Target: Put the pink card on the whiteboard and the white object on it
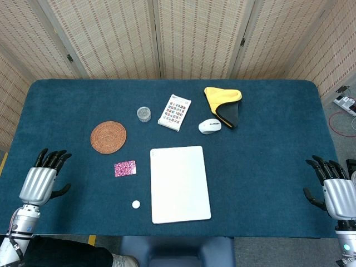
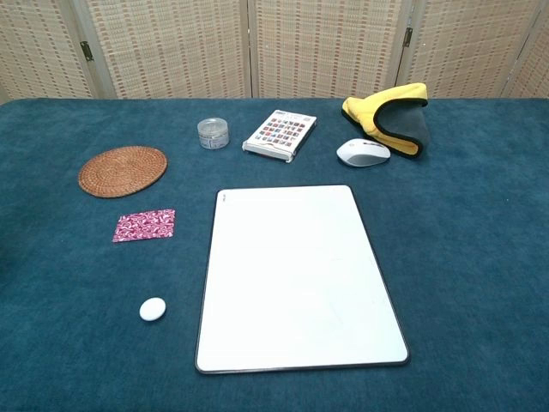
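Note:
The pink patterned card [image 1: 125, 168] [image 2: 144, 225] lies flat on the blue table, just left of the whiteboard [image 1: 179, 183] [image 2: 296, 275]. A small white oval object [image 1: 136, 204] [image 2: 153, 309] sits nearer the front edge, below the card. My left hand [image 1: 43, 179] hovers open over the table's front left, well left of the card. At the front right edge my right hand [image 1: 335, 193] is open and holds nothing. Neither hand shows in the chest view.
Behind the card lies a round woven coaster [image 1: 108, 137]. Along the back are a small clear jar [image 1: 144, 114], a printed box [image 1: 174, 112], a white mouse [image 1: 209, 126] and a yellow-grey cloth [image 1: 225, 104]. A folding screen stands behind the table.

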